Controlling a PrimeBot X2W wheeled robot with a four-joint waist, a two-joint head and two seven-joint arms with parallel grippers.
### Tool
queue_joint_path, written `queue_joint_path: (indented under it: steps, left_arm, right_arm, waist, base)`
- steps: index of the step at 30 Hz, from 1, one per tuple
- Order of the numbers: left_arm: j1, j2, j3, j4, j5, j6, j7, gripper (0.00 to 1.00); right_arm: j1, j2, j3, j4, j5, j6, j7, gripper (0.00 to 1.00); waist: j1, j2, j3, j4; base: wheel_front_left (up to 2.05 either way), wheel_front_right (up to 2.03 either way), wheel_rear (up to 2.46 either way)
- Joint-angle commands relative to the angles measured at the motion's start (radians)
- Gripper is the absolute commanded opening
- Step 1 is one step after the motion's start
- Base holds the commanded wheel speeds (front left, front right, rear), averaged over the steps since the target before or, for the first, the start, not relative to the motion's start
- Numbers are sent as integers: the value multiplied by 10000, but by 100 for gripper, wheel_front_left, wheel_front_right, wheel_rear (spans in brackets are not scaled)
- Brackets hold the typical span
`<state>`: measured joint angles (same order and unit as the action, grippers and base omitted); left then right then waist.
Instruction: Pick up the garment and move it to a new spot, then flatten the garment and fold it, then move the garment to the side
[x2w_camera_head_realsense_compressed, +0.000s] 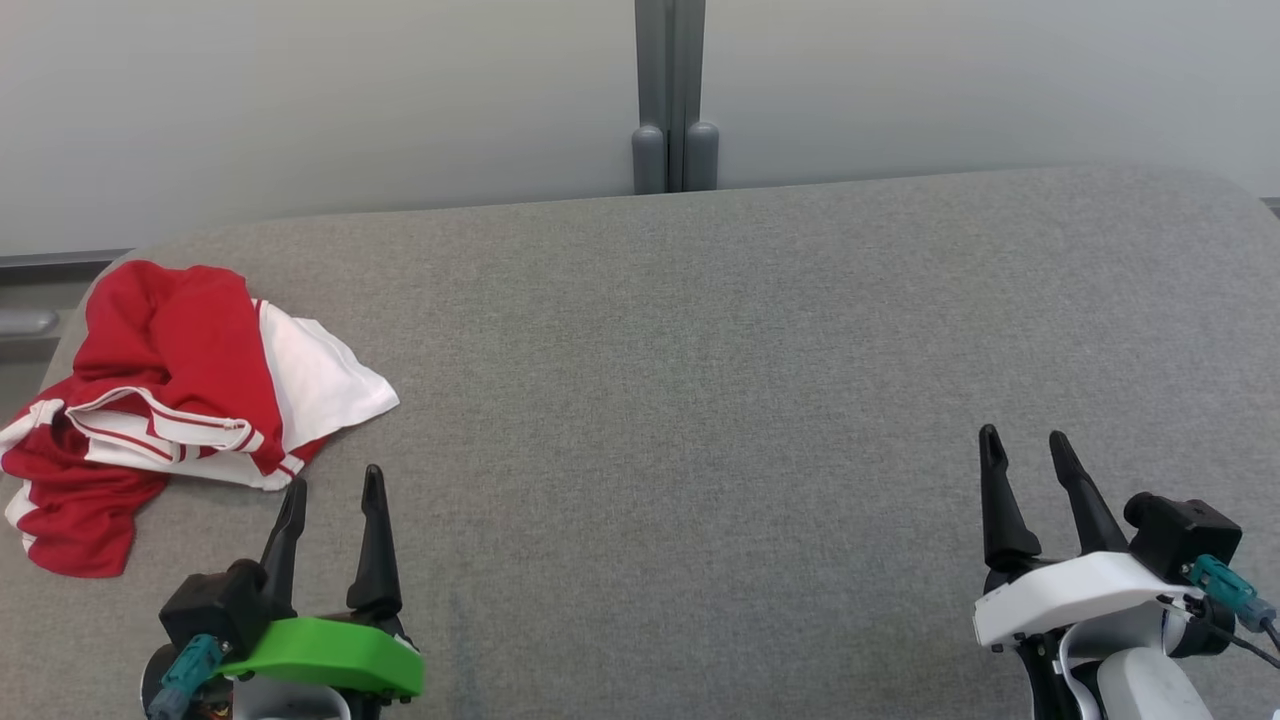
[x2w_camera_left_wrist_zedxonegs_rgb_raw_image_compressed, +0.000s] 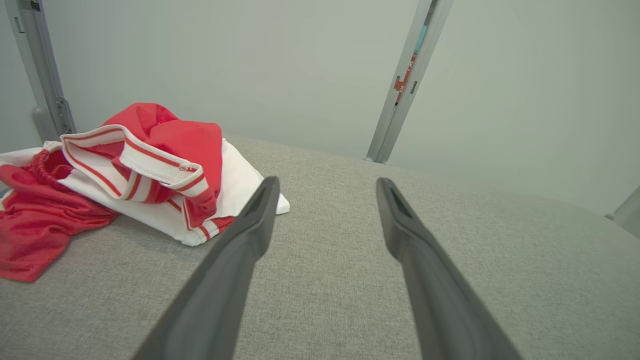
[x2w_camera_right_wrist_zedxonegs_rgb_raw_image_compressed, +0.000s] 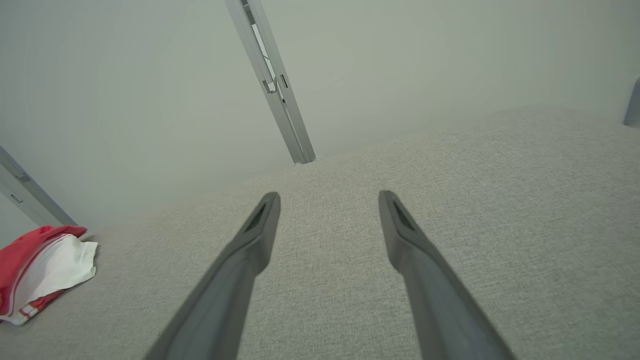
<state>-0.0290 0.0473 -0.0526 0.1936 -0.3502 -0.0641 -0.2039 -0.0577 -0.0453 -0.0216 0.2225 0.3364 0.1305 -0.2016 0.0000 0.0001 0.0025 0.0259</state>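
Garment (x2w_camera_head_realsense_compressed: 180, 380) untouched, as far as I can judge. The left hand (x2w_camera_head_realsense_compressed: 334, 478), at seven o'clock in the head view, has its two dark fingers spread wide with nothing between them. The right hand (x2w_camera_head_realsense_compressed: 1024, 435), at five o'clock, stands just as wide and just as empty.

From the left hand the red and white cloth lies close by at about eleven o'clock, its nearest white hem just beyond the fingertips and not touching them. From the right hand it is well apart, off toward nine o'clock. It sits in a crumpled heap with striped trim at the left end of the grey fabric-topped counter (x2w_camera_head_realsense_compressed: 700, 400).

None of the steps looks done: lifting to a new spot, flattening, folding and moving aside all remain.

I can read no brand or print on the cloth. A grey post (x2w_camera_head_realsense_compressed: 670, 90) at twelve o'clock behind the counter carries a small red tag (x2w_camera_left_wrist_zedxonegs_rgb_raw_image_compressed: 405, 80), too small to read.
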Motion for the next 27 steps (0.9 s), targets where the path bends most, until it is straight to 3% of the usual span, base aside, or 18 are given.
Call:
queue_joint_path:
  steps: [1, 27]
  left_arm:
    - [125, 88, -16, -62, 293, 39, -82, 100]
    - [228, 74, -219, 92, 1626, 317, -567, 100]
  right_arm:
    - [-109, -54, 16, -81, -297, 3, -107, 100]
    - [-15, -68, 384, 9, -2090, 2, -601, 100]
  waist:
    - [0, -1, -12, -8]
    - [0, -1, -167, 32]
  base:
    - [0, 0, 0]
    - [0, 0, 0]
